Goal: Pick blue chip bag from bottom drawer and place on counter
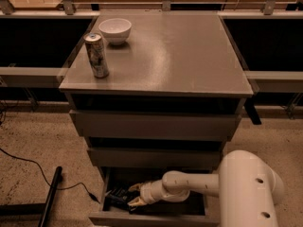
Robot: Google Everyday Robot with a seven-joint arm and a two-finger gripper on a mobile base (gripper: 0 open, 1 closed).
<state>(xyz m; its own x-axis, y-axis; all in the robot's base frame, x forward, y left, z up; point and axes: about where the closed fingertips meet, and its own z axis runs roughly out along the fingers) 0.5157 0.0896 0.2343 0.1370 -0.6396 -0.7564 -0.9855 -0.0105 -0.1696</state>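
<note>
The bottom drawer (pixel 151 218) is pulled out at the foot of the cabinet. The blue chip bag (pixel 116 197) lies dark and crinkled in its left part. My gripper (pixel 134 196) reaches into the drawer from the right, low over its floor. Its two yellowish fingertips (pixel 134 188) stand apart at the bag's right end, open, touching or nearly touching it. The counter (pixel 180 56) is the grey-brown top of the cabinet.
A tall can (pixel 96 55) and a white bowl (pixel 114 30) stand at the counter's left side. The two upper drawers (pixel 151 126) overhang the bottom one. My white arm (pixel 246 188) fills the lower right. A cable and a black bar (pixel 49 197) lie on the floor at left.
</note>
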